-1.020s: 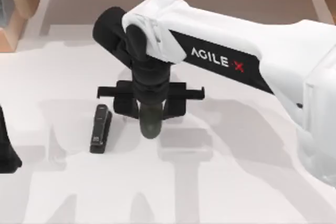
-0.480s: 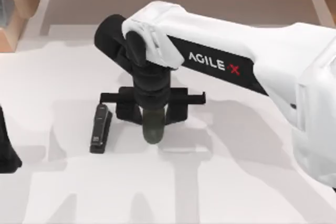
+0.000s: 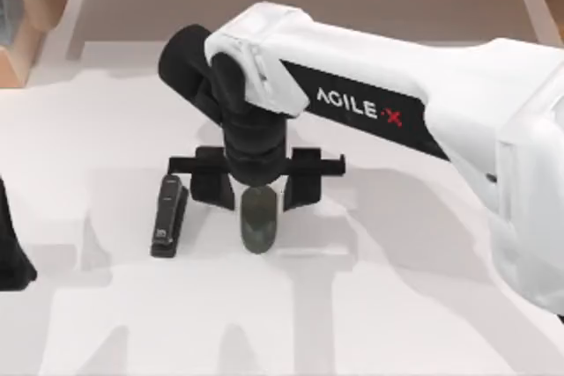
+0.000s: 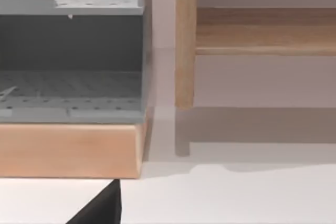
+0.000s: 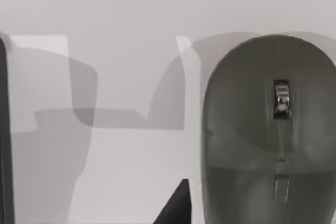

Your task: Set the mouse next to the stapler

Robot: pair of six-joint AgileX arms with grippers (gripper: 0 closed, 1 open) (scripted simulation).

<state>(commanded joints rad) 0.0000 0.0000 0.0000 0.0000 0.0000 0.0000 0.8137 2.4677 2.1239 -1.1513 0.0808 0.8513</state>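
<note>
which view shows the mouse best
The right wrist view: the mouse sits close up, its scroll wheel plain. In the top view the mouse is small, between the right gripper's open fingers beside the stapler. The left wrist view faces shelving.

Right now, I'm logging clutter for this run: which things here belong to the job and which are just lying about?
Job: small dark grey oval mouse; slim black stapler; right gripper, jaws open above the mouse.
Lying about: wooden shelf with grey perforated panels; left arm, parked at the table's left edge.
</note>
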